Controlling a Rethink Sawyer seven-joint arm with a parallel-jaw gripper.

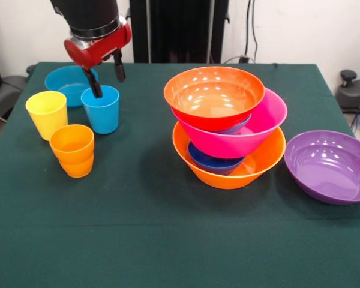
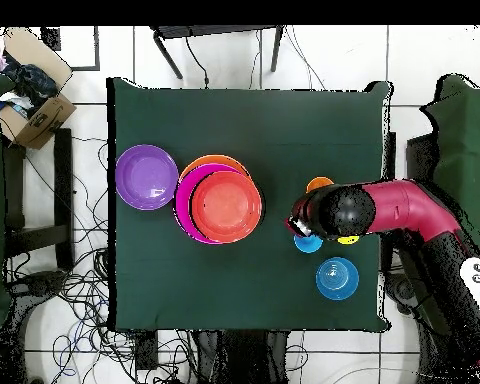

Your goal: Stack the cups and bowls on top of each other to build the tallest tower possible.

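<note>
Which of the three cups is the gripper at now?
The light blue cup: one finger of the open gripper dips inside its rim. The yellow cup and orange cup stand apart, untouched.

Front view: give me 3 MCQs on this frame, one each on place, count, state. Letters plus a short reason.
1. Where does the purple bowl sit?
A. Alone on the cloth beside the tower
B. On top of the tower
C. Inside the yellow cup

2. How many cups stand apart from the tower?
A. One
B. Three
C. Five

3. How is the gripper placed?
A. Shut on the orange cup
B. Open, one finger down in the light blue cup
C. Over the purple bowl

Key: 1 A, the purple bowl rests by itself next to the tower. 2 B, the yellow cup, light blue cup and orange cup stand together. 3 B, its fingers are spread across that cup's far rim.
</note>
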